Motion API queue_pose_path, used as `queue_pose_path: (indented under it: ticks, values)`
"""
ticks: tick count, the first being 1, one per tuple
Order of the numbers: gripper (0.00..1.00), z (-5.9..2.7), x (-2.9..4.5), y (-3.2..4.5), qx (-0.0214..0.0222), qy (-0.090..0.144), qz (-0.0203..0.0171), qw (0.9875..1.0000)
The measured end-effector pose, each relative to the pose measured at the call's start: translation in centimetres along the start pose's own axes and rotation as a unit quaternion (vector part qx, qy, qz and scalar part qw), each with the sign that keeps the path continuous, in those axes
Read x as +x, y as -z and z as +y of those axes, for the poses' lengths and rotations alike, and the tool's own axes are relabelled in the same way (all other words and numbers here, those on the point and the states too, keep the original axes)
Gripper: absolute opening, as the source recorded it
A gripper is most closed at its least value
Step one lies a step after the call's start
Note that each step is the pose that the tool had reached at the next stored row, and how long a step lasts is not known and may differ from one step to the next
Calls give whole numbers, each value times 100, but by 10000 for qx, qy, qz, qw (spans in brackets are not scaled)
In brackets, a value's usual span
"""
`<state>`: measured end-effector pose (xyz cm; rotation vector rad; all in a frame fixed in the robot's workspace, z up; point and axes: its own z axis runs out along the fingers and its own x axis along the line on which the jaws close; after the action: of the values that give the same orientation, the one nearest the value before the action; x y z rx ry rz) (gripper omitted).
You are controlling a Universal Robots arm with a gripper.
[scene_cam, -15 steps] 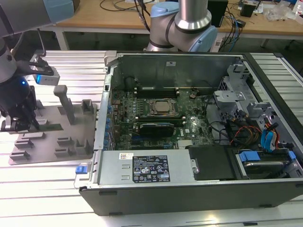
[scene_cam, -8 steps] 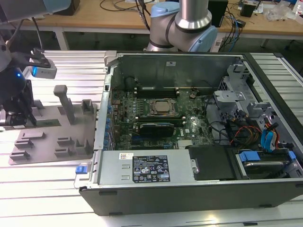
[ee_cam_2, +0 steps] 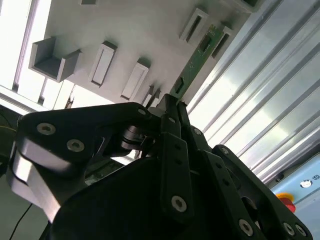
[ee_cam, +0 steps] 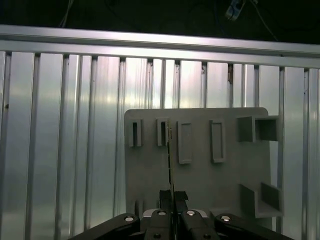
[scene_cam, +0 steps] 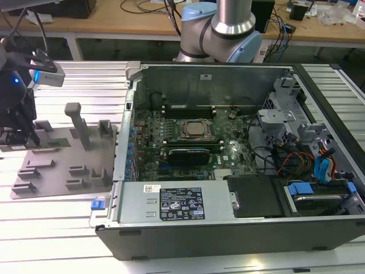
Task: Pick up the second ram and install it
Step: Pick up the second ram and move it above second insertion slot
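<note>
1. your end effector [ee_cam: 172,196] is clenched on the second ram [ee_cam_2: 197,55]. in both wrist views its two fingers sit tight against the two faces of the thin green stick, around the stick's middle.
2. the second ram is held in the air above the grey holder plate [ee_cam: 200,175]. no slot block props it upright; only the fingers that pinch its two faces hold it up.
3. by my reading it is already lifted: in the second wrist view its far end shows in front of the slot blocks on the plate.
4. the holder plate lies on the ribbed metal desk [scene_cam: 57,228], at the exterior view's left, just beside the open computer case [scene_cam: 239,228].
5. the case lies on its side with the cover off, so the green main board [scene_cam: 228,154] faces up and can be reached from above. the board is well apart from the stick you are holding.
</note>
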<state>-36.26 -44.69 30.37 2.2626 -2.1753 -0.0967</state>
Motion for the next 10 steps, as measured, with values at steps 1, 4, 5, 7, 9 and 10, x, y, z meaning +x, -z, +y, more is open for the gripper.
queue_pose_path:
  ticks: [1, 4, 5, 7, 9, 10]
  values:
    - [11, 1, -1, 22, 0, 0, 0, 10000]
    - [11, 4, -4, 97, 0, 0, 0, 10000]
    - [11, 5, -5, 113, 0, 0, 0, 10000]
    - [11, 7, -8, 168, 0, 0, 0, 10000]
    - [11, 9, -10, 222, 0, 0, 0, 10000]
    - [11, 10, -11, 234, 0, 0, 0, 10000]
